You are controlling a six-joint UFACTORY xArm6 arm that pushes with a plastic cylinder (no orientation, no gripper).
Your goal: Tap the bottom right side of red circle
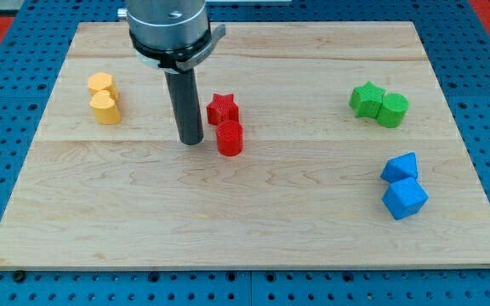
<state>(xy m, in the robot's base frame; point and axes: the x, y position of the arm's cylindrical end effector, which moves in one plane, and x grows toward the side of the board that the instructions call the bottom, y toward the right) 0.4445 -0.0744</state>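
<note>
The red circle (pixel 230 138) is a short red cylinder standing a little left of the board's middle. A red star (pixel 222 108) touches it from the view's top. My tip (pixel 191 141) rests on the board just to the view's left of the red circle, with a small gap between them. The dark rod rises from the tip to the grey arm head at the view's top.
Two yellow blocks (pixel 103 98) sit together at the view's left. A green star (pixel 367 99) and a green cylinder (pixel 392 110) sit at the upper right. Two blue blocks (pixel 402 187) sit at the lower right. The wooden board (pixel 245 229) lies on a blue pegboard.
</note>
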